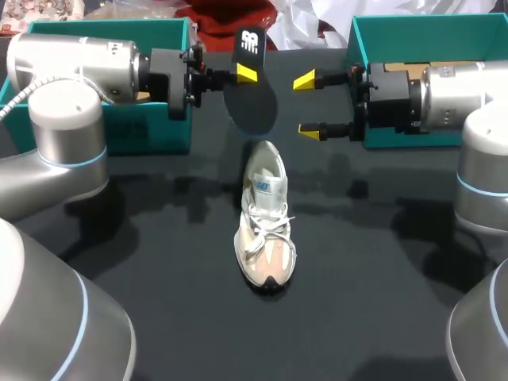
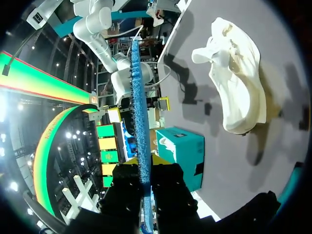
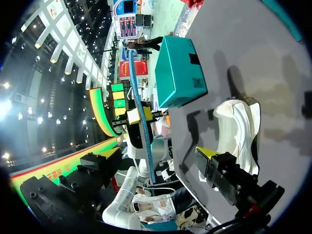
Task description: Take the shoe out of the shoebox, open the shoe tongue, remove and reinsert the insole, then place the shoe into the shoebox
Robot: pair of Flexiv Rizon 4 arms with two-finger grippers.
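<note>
Black table (image 1: 381,262), left hand (image 1: 245,71) pinching insole (image 1: 252,103)

Head camera high behind, looking down, wrist cameras close, facing each other across insole (image 1: 251,91), all share shoe (image 1: 266,222) at 6 o'clock in head view, about 3 o'clock in wrist views.

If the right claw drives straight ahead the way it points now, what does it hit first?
Most likely the dark flat insole held in the left claw; the open right claw points straight at it, depth uncertain.
</note>
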